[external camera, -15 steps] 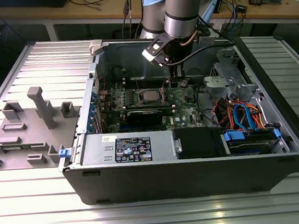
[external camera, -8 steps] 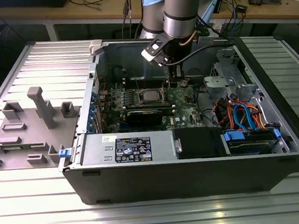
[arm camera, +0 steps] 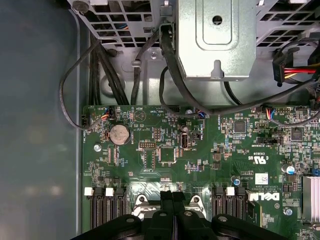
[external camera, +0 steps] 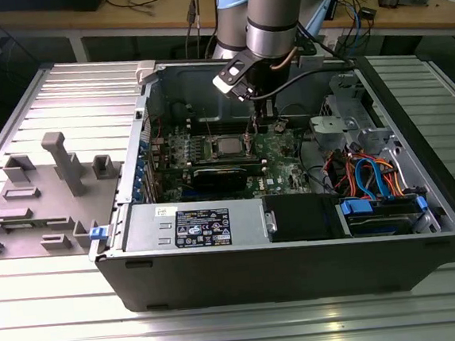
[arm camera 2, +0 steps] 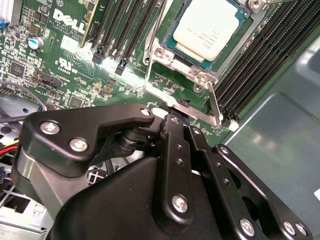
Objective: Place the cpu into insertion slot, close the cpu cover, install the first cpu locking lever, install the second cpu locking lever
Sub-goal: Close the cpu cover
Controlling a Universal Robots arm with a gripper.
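Observation:
The cpu (arm camera 2: 206, 27) shows its pale silver top and lies flat in the insertion slot (arm camera 2: 161, 51) on the green motherboard (arm camera: 165, 150). The grey cpu cover (arm camera 2: 186, 65) stands open at the socket's side near my gripper. One thin locking lever (arm camera 2: 214, 102) stands upright beside the socket. My gripper (arm camera 2: 175, 117) hovers just off the socket's corner, its black fingers pressed together and nothing visible between them. In the exterior view the gripper (external camera: 260, 128) hangs inside the open case, to the right of the cpu (external camera: 227, 146).
Black memory slots (arm camera 2: 260, 65) flank the socket. A metal drive cage (arm camera: 215, 40) and black cables (arm camera: 125, 75) sit past the board's edge. A power supply (external camera: 192, 225) lines the case front. A grey fixture plate (external camera: 46, 194) lies outside at the exterior view's left.

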